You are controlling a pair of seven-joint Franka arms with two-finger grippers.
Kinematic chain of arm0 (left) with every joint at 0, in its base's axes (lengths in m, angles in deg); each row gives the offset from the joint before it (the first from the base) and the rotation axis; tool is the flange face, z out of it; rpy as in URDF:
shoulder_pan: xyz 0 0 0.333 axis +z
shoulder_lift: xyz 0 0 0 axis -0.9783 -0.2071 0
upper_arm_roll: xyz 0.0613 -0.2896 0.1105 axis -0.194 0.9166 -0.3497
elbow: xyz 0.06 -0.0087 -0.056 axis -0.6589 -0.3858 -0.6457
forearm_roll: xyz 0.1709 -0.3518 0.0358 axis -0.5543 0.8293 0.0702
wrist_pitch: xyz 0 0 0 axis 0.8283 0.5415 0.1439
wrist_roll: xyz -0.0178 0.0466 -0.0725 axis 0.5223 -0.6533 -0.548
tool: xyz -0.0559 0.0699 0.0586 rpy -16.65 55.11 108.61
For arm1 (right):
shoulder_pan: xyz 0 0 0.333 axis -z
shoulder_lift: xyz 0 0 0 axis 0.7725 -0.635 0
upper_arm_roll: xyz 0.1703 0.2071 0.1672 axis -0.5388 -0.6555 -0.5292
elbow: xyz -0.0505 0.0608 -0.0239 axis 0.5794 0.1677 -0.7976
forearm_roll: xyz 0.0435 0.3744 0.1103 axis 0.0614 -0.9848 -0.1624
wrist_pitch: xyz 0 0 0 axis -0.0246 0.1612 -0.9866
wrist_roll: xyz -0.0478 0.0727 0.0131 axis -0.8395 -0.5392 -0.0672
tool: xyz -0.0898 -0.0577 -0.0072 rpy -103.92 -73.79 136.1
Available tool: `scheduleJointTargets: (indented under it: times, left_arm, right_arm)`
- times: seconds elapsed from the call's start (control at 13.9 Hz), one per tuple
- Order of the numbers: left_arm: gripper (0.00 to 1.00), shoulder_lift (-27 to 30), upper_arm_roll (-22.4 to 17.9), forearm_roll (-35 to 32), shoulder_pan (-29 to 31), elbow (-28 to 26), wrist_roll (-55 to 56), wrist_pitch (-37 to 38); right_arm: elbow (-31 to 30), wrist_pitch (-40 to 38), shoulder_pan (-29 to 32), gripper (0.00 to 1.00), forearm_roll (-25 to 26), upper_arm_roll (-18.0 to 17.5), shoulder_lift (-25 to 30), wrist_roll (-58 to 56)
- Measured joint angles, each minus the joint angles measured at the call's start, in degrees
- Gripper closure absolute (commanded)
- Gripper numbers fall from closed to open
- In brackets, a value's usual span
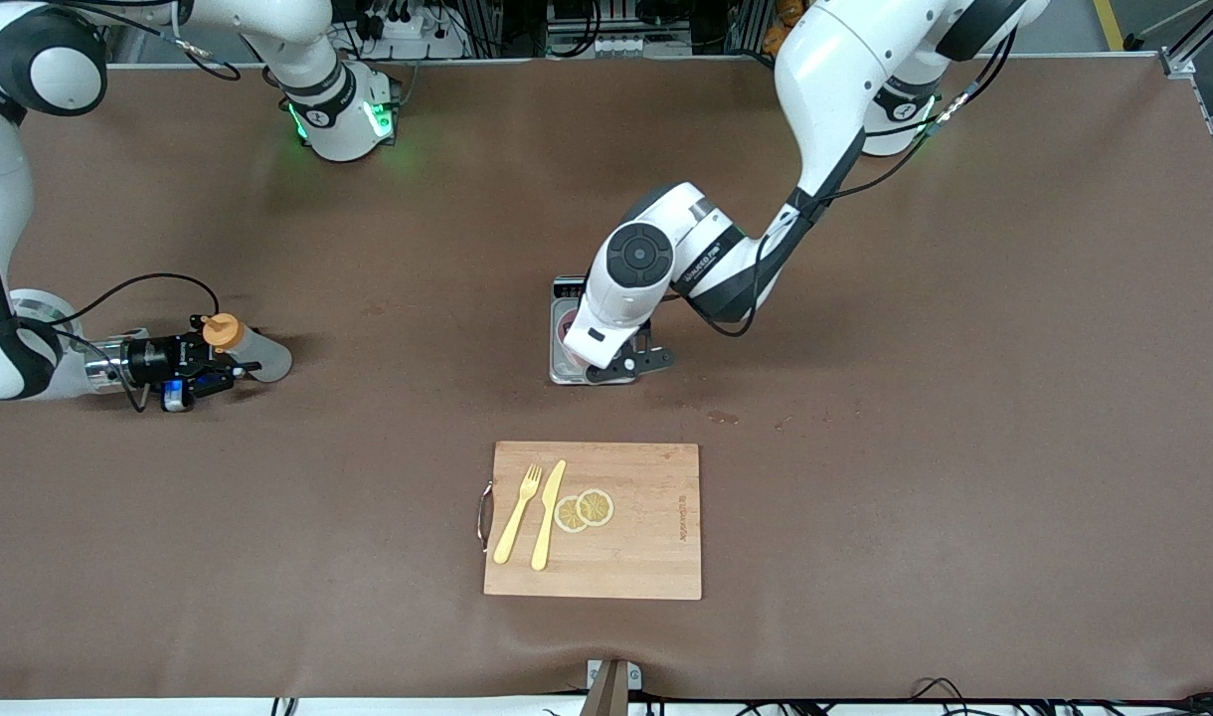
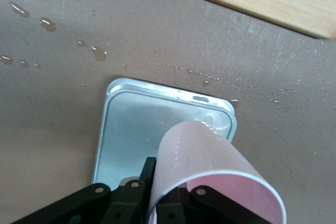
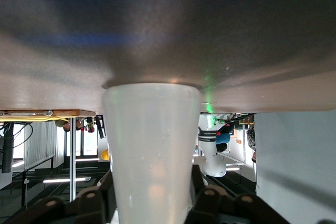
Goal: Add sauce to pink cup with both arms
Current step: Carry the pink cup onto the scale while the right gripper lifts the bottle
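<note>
The sauce bottle (image 1: 264, 357), translucent with an orange cap (image 1: 221, 330), is at the right arm's end of the table with its base on the table. My right gripper (image 1: 212, 376) is closing on its body, and the right wrist view shows the whitish body (image 3: 152, 145) between the fingers (image 3: 210, 192). The pink cup (image 2: 210, 156) is over a silver scale (image 2: 131, 129) at mid-table. My left gripper (image 2: 157, 170) is shut on its wall, one finger inside and one outside. In the front view the left gripper (image 1: 618, 370) hides most of the cup (image 1: 565, 334).
A wooden cutting board (image 1: 646, 537) lies nearer the front camera than the scale (image 1: 567, 290). On it are a yellow fork (image 1: 519, 512), a yellow knife (image 1: 548, 514) and lemon slices (image 1: 585, 509). Drops of liquid (image 2: 47, 24) dot the table beside the scale.
</note>
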Motion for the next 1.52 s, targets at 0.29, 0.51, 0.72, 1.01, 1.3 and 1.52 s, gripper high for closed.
scheduleJointTargets:
  times: [0.29,0.51,0.72,1.01,1.3,1.52]
  left_arm:
    - [1.00,-0.75,-0.23,0.00,-0.03,-0.10,0.00,0.02]
    - [0.67,-1.46,-0.26,0.00,-0.03,-0.16,0.00,0.05]
    - [0.00,-1.74,-0.26,0.00,-0.04,-0.16,0.68,0.05]
    - [0.00,-1.46,-0.43,-0.43,-0.04,0.61,1.12,0.03]
    - [0.00,3.52,-2.04,-3.64,2.16,1.82,0.67,3.87]
    - [0.00,7.77,-2.25,-5.00,5.05,1.83,-1.88,7.44]
  right_arm:
    - [0.33,0.13,-0.20,0.62,0.00,-0.08,0.00,-0.02]
    - [1.57,0.29,-1.60,0.62,0.00,-0.15,0.67,1.36]
    - [3.27,0.29,-3.71,0.61,0.00,-0.23,3.06,6.32]
    - [3.83,0.31,-6.47,0.62,0.06,-0.28,7.26,11.11]
    - [4.39,2.02,-10.33,0.62,0.08,-0.31,11.62,17.48]
    - [4.76,4.93,-15.50,0.63,0.39,-0.34,16.31,25.43]
